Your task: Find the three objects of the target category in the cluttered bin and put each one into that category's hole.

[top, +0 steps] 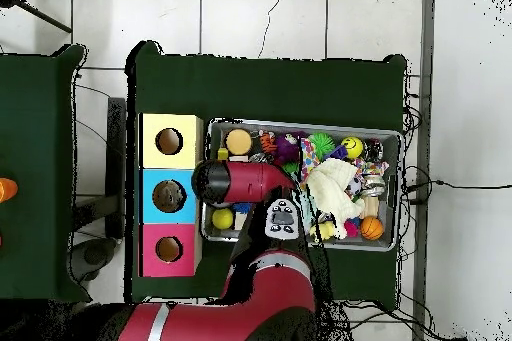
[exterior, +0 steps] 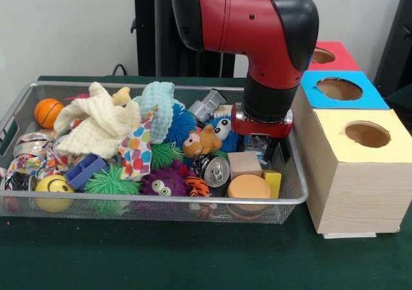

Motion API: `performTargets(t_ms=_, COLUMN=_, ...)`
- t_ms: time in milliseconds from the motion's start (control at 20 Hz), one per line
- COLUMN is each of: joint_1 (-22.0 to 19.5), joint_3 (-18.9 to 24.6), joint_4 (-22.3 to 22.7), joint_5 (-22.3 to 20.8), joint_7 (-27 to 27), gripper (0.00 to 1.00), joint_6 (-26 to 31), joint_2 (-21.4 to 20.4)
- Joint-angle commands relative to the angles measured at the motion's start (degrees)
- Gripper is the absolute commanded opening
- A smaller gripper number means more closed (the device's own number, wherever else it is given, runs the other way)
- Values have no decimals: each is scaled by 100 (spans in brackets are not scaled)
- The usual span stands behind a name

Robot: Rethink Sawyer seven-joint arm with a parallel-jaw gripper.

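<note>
Cluttered bin [exterior: 302, 190]: wide, shallow rectangular tray of silver wire mesh with rounded metal rim; set flat on green table cover, long side toward front camera; just beside a row of three wooden boxes with holed tops, yellow [exterior: 367, 134], blue [exterior: 339, 89] and red [exterior: 322, 56]; heaped with mixed toys, cloths, blocks and a can; contents rising above the rim in places.

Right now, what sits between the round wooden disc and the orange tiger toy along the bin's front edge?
In the front view, a silver drink can lies between the wooden disc and the tiger toy, inside the wire bin.
</note>
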Motion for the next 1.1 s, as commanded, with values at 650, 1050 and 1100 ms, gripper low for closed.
performTargets(t_ms=650, joint_1=124, joint_3=131, joint_4=723, joint_5=-178, joint_7=663, gripper=100, joint_6=123, joint_2=-228)
performTargets(t_ms=1050, joint_1=59, joint_3=184, joint_4=286, joint_5=-171, joint_7=669, gripper=100, joint_6=-293, joint_2=424)
performTargets(t_ms=1100, joint_1=53, joint_3=189, joint_4=221, joint_5=-163, joint_7=678, gripper=100, joint_6=-354, joint_2=517)
